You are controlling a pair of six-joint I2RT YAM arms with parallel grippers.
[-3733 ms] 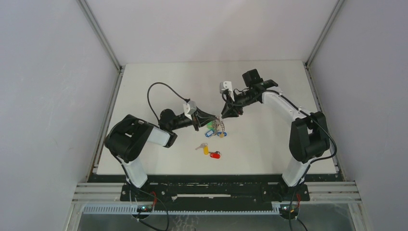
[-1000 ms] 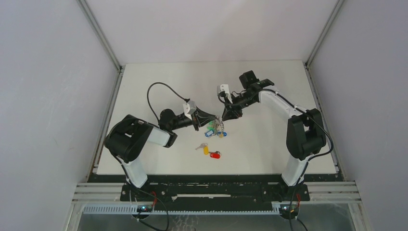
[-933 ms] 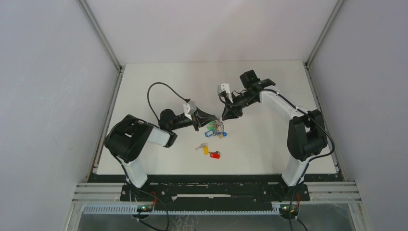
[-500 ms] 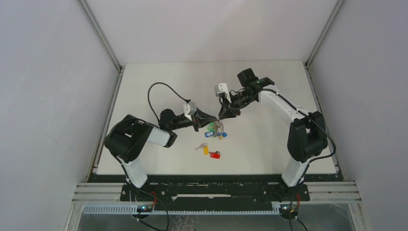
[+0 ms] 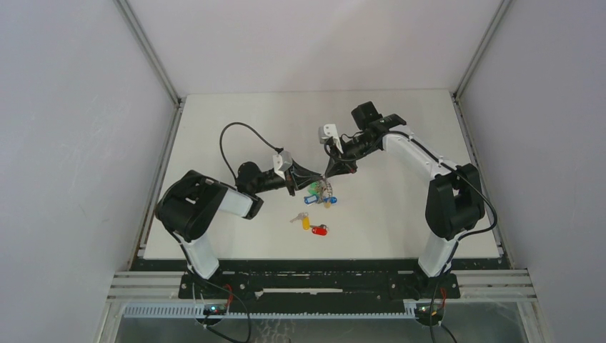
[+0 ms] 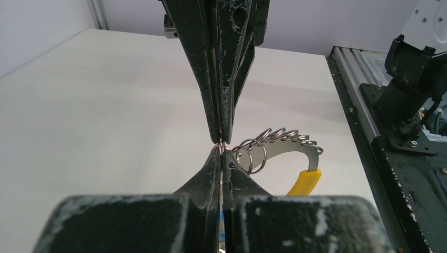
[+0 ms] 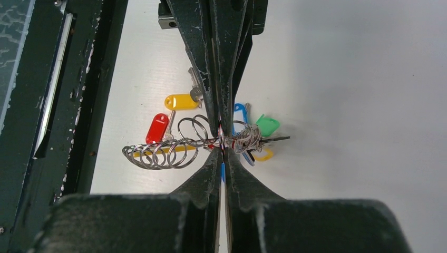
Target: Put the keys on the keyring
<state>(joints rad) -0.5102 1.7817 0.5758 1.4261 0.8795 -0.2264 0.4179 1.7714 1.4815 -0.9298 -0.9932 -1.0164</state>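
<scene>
1. pinching step: left gripper (image 5: 306,180) and right gripper (image 5: 330,171) meet tip to tip over mid table (image 5: 400,143), both jaws closed tight on the keyring (image 5: 326,193) wire.
2. yellow-tag key (image 5: 305,222) & red-tag key (image 5: 319,230) lie loose just near of the ring, not threaded yet.
3. next, prob: one arm holds the ring, the other lets go and fetches a key; needs the coil pried apart + fine alignment.

no legible text, labels, brands or numbers anywhere
</scene>
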